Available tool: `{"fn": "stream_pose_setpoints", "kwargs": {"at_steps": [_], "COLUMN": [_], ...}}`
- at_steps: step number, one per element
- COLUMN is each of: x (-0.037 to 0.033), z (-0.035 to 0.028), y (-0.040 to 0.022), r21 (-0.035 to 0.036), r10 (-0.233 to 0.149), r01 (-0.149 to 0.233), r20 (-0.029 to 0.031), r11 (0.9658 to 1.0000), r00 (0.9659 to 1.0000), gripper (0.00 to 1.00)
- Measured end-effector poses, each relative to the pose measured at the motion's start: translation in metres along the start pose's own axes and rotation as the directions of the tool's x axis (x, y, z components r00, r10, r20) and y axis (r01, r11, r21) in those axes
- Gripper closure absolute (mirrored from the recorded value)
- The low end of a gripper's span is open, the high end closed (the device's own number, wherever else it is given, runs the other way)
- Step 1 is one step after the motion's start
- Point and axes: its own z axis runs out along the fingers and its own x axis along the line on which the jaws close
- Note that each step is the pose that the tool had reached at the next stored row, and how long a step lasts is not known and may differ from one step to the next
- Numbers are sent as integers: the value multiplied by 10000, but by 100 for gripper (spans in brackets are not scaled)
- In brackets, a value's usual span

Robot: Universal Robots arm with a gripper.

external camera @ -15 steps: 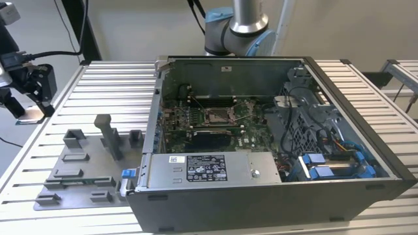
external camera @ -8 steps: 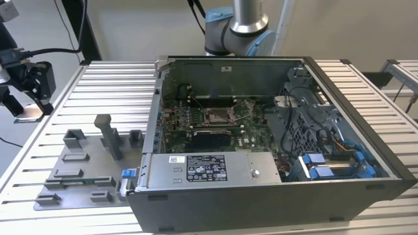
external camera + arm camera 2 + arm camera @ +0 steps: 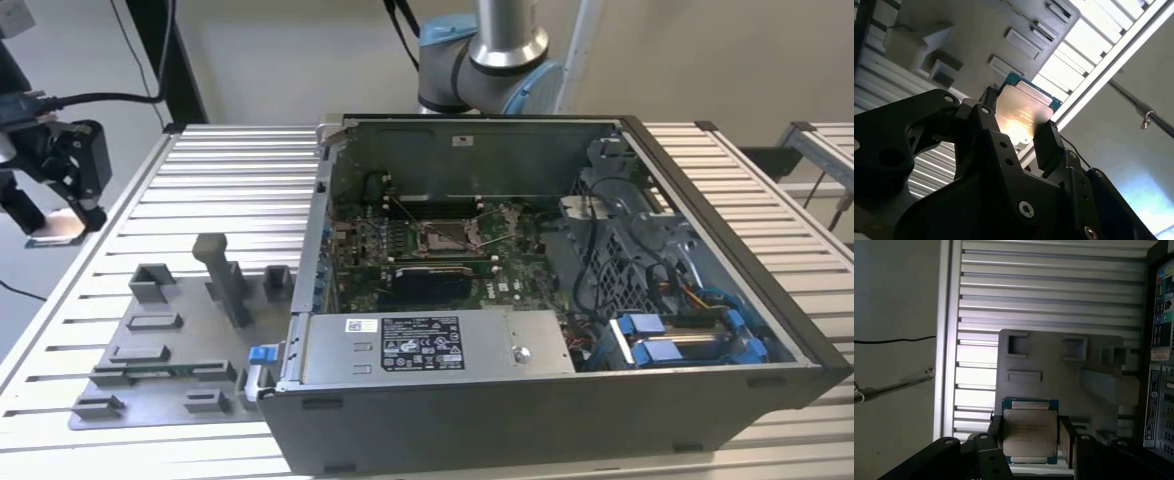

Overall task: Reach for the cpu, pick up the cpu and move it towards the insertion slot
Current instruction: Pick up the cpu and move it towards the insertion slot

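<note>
In the exterior view my gripper (image 3: 60,215) hangs at the far left, over the slatted table's edge. It is shut on the cpu (image 3: 59,229), a thin square chip with a silvery top. Both wrist views show the cpu (image 3: 1030,432) (image 3: 1021,112) clamped by its sides between the black fingers (image 3: 995,434), lifted clear of the grey fixture plate (image 3: 1054,365). The insertion slot (image 3: 445,236), a silver-framed socket with a dark centre, sits on the green board inside the open computer case, well off to the exterior view's right of the gripper.
The grey fixture plate (image 3: 174,340) with upright blocks lies between the gripper and the case. The case's metal wall (image 3: 318,215) rises beside the board. The arm's base (image 3: 481,60) stands behind the case. Black cables (image 3: 94,98) hang near the gripper.
</note>
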Motion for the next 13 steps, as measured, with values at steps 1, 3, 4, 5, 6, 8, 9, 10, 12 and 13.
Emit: {"fn": "stream_pose_setpoints", "kwargs": {"at_steps": [1, 3, 4, 5, 6, 8, 9, 10, 12, 13], "x": [0, 0, 0, 0, 0, -1, 0, -1, -1, -1], "z": [-5, -13, -18, -23, -30, -47, -57, -68, -92, -107], "y": [0, 0, 0, 1, 1, 2, 2, 3, 4, 4], "r21": [0, 0, 0, 0, 1, 1, 1, 1, 1, 1], "r10": [0, 0, 0, 0, 0, 0, 0, 0, 0, 0], "r01": [0, 0, 0, 0, 0, 0, 0, 0, 0, 0], "r20": [1, 0, 0, 0, -1, -1, -1, -1, -1, -1], "r11": [10000, 10000, 10000, 10000, 10000, 10000, 10000, 10000, 10000, 10000], "r00": [10000, 10000, 10000, 10000, 10000, 10000, 10000, 10000, 10000, 10000], "gripper": [100, 100, 100, 100, 100, 100, 100, 100, 100, 100]}}
